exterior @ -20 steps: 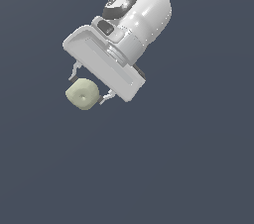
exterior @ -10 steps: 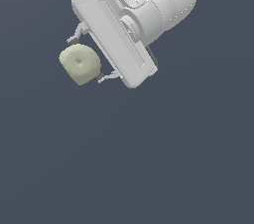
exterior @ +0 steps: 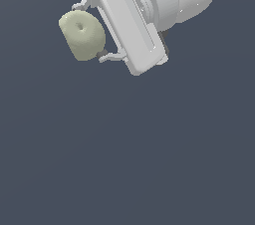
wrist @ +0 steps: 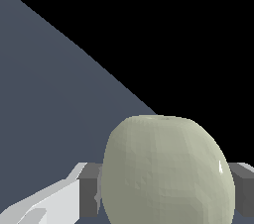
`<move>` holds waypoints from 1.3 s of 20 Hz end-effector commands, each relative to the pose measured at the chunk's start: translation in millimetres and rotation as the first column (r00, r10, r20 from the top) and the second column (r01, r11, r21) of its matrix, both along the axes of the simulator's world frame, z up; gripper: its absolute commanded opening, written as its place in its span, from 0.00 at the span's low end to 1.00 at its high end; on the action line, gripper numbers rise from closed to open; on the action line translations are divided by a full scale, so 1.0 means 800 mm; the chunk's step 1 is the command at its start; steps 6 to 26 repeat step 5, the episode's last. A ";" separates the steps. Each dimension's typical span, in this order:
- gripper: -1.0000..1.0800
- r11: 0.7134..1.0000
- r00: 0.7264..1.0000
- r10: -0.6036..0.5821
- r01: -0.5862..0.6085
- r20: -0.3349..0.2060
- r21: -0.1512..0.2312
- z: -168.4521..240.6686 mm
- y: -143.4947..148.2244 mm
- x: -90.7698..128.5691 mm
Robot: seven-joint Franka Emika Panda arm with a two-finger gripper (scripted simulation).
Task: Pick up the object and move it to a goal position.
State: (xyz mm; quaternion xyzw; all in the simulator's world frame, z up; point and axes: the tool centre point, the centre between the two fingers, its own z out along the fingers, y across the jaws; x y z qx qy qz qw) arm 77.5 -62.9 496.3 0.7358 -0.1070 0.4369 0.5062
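Clamping the pale yellow-green object [exterior: 82, 35] between its two fingers, the white pincer [exterior: 90, 32] holds the lump squeezed from both sides, clear of the grey bench [exterior: 149, 159], apparently so it can be carried towards the goal.

The white gripper [exterior: 90, 31] clamps the pale yellow-green object [exterior: 81, 35] between its fingers [exterior: 110, 56], dimple facing outward.
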 end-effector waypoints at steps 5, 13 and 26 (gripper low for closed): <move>0.00 1.000 1.000 -0.017 0.018 0.015 -0.010 0.006 0.001 -0.002; 0.00 1.000 1.000 -0.017 0.018 0.015 -0.010 0.006 0.001 -0.002; 0.00 1.000 1.000 -0.017 0.018 0.015 -0.010 0.006 0.001 -0.002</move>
